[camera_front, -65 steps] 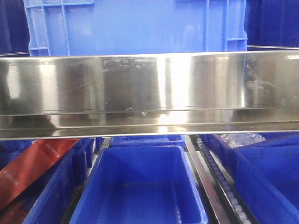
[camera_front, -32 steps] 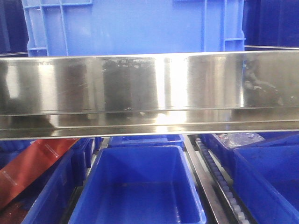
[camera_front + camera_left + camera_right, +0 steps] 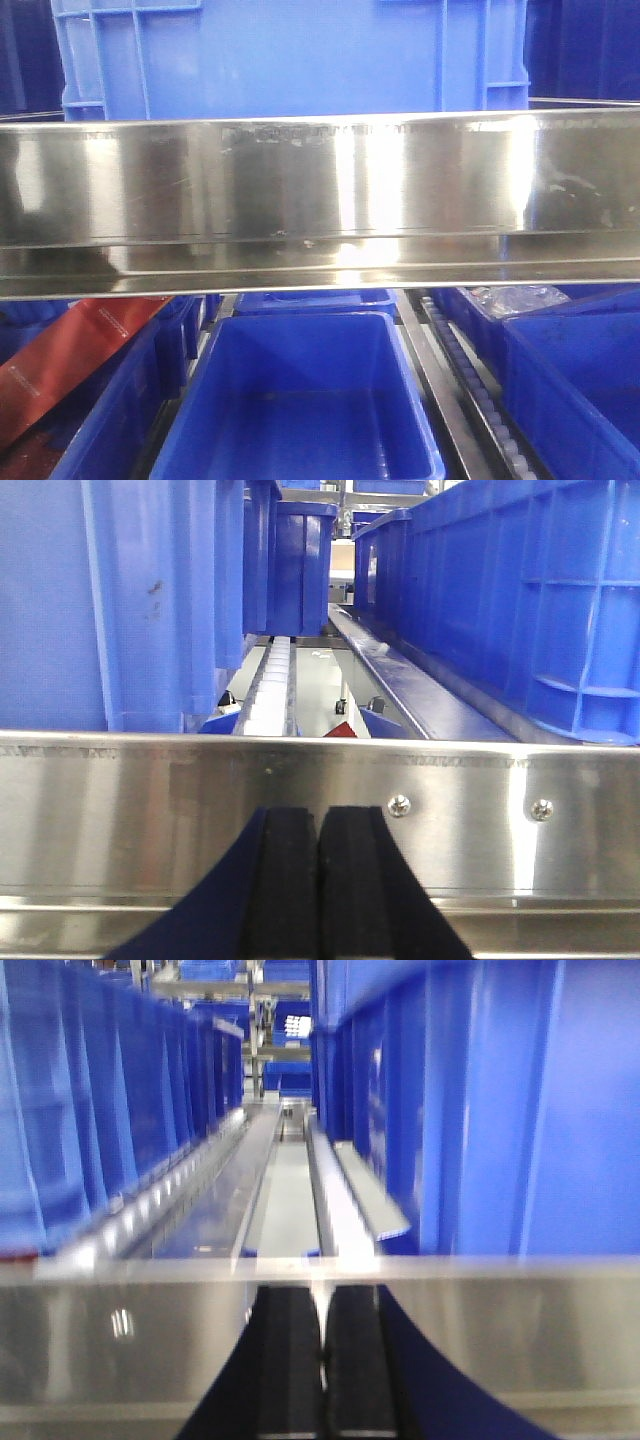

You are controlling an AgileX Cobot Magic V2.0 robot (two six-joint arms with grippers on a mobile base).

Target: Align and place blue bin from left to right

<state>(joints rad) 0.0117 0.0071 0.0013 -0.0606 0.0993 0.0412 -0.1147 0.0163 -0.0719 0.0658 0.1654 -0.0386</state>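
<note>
Blue bin [image 3: 290, 55] sits behind the steel rail [image 3: 320, 190], ungrasped; left gripper [image 3: 319, 880] and right gripper [image 3: 322, 1370], both pressed together empty, likely must push it sideways next.

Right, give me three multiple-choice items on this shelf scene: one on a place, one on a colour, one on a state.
1. Where is the large sky-blue ribbed plastic crate in the front view?
A. above and behind the shiny steel shelf rail
B. below the rail
C. inside another bin

2. What colour is the flat sheet at lower left under the rail?
A. green
B. red
C. white

3. How do the left gripper jaws stand?
A. wide open
B. holding a bin
C. closed, pads together

Answers: 1 A, the crate rises over the rail's top edge. 2 B, it shows red beside the smooth deep-blue bin. 3 C, the black pads meet with nothing between.
</note>
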